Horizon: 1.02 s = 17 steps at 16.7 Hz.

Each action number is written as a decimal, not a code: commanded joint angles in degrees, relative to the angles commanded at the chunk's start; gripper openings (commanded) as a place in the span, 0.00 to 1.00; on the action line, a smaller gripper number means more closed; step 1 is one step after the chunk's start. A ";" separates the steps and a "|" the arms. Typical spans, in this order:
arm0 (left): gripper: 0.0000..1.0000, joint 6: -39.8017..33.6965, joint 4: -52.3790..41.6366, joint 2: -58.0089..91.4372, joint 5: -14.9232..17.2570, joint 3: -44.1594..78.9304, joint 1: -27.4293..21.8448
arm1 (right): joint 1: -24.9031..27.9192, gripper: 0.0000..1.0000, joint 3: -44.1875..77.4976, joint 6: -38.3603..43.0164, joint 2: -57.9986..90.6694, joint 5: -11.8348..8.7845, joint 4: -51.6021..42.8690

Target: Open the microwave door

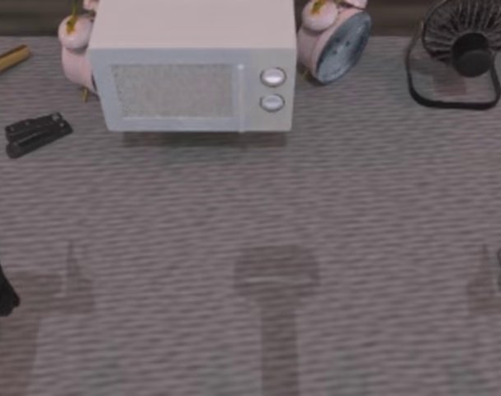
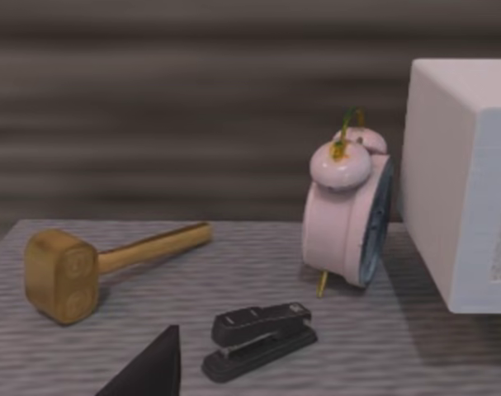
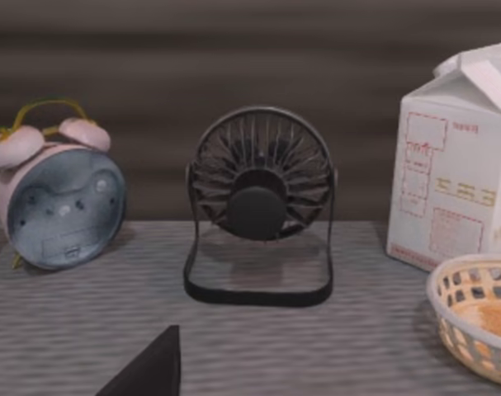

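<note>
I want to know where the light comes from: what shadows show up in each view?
Top view: three dark arm-like shadows cross the table, and a thin one lies under the microwave. Left wrist view: shadow under the stapler and beside the microwave. Right wrist view: soft shadow under the fan.

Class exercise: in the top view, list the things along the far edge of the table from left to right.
Hammer handle → black stapler → pink alarm clock → microwave, its door shut → second pink alarm clock → black desk fan.
</note>
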 joint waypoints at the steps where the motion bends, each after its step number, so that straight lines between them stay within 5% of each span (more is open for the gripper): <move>1: 1.00 0.00 0.00 0.00 0.00 0.00 0.00 | 0.00 1.00 0.00 0.00 0.00 0.00 0.00; 8: 1.00 -4.17 -7.52 12.19 -1.94 12.47 -4.47 | 0.00 1.00 0.00 0.00 0.00 0.00 0.00; 17: 1.00 -16.84 -35.05 63.00 -9.13 63.09 -18.75 | 0.00 1.00 0.00 0.00 0.00 0.00 0.00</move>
